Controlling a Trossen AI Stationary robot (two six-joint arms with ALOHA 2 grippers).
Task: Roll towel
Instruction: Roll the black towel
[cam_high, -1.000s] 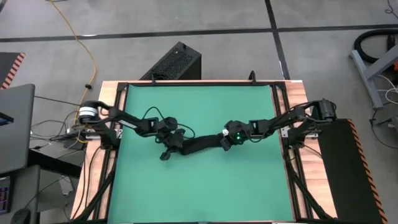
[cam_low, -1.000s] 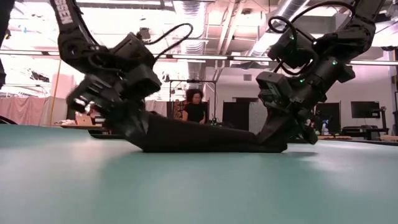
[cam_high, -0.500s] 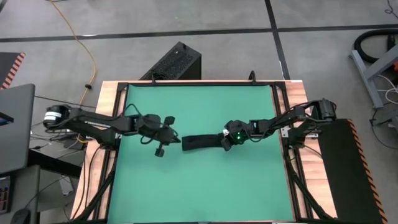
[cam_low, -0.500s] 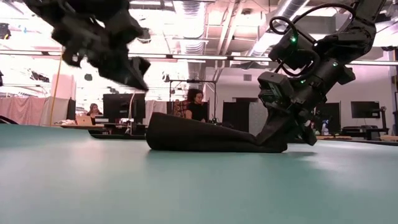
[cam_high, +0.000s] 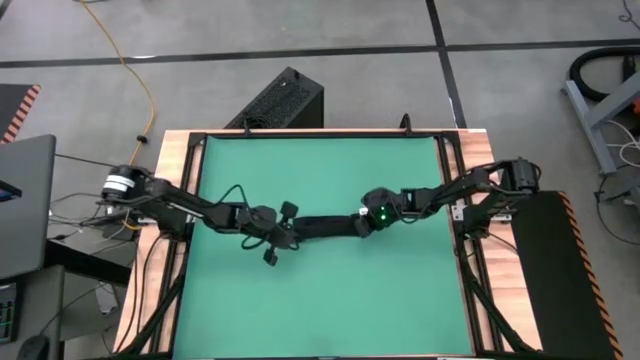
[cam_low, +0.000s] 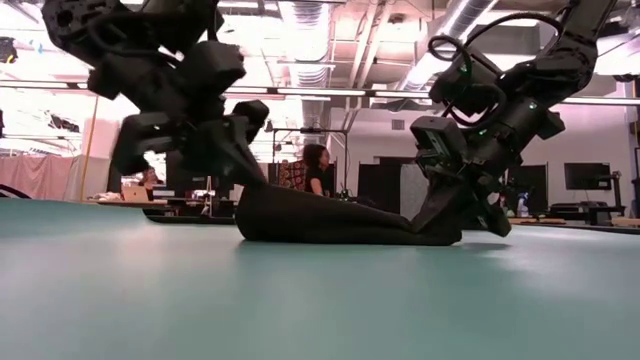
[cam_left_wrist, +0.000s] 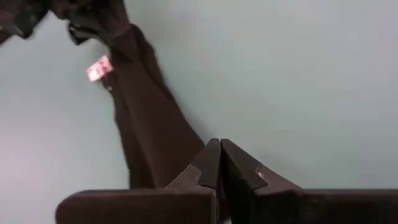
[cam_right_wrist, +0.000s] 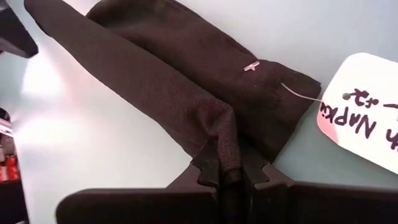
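Note:
The black towel (cam_high: 325, 225) lies as a narrow folded strip across the middle of the green mat (cam_high: 320, 300), running left to right. Its white tag (cam_right_wrist: 360, 118) is at the right end. My right gripper (cam_right_wrist: 227, 167) is shut on that right end. My left gripper (cam_left_wrist: 219, 148) is shut and slants down at the towel's left end (cam_low: 255, 210), its fingertips against the strip's edge in the left wrist view. Whether they touch the cloth I cannot tell. In the low view the towel (cam_low: 330, 222) rests on the mat along most of its length. My right gripper pinches a raised fold of several layers (cam_right_wrist: 224, 140) at the towel's right end between its two fingers. It slants down from the table's right side, along the strip. That end (cam_low: 432, 215) is held down at the mat, while the remainder lies flat.
The mat has free room on the near and far sides of the towel. A wooden frame (cam_high: 160, 290) borders the table, and a black box (cam_high: 285, 100) stands on the floor beyond the far edge. A person (cam_low: 315, 168) sits in the room behind.
My left gripper has lifted off the towel's left end, swung up and toward the table's left edge, rolled at the wrist, and come back to that end. The towel's left end has drawn in and now lies as a straighter, shorter strip. The right end has stayed held.

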